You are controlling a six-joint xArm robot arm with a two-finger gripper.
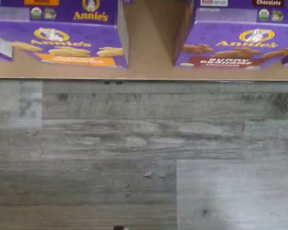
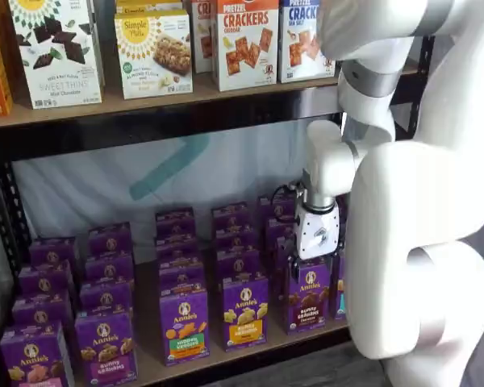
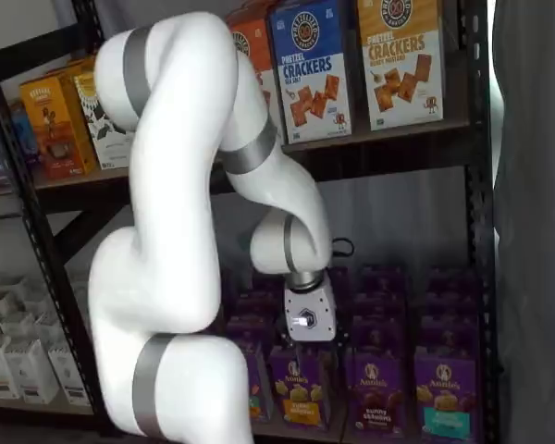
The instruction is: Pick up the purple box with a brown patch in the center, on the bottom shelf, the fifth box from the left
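Wrist view: the camera looks down past the front edge of the bottom shelf onto grey plank floor. Two purple cartons stand at that edge with bare board between them: one with a yellow-orange patch, the other the purple box with brown cookies and a dark "Bunny Grahams" band. The claw's fingers do not show in this view.

In both shelf views the arm hangs in front of the lower level. The claw hovers just above and slightly in front of the purple box; its white body bears a dark hexagonal logo, its black fingers only partly seen at either side of the carton top. Jaws stand spread as wide as they go, holding nothing. In a shelf view the purple box sits at about 4 o'clock from the claw body, with a teal-patched carton at its 3 o'clock.

Step in hand, as judged: final alignment before descent, grasp not yet begun.

Notes for doing it well:
- Centre the claw over the carton's top so the fingers straddle its faces.
- Neighbours stand close; descend straight so a finger does not clip the next carton.
- Close only once the fingers are well down the sides, then lift vertically.
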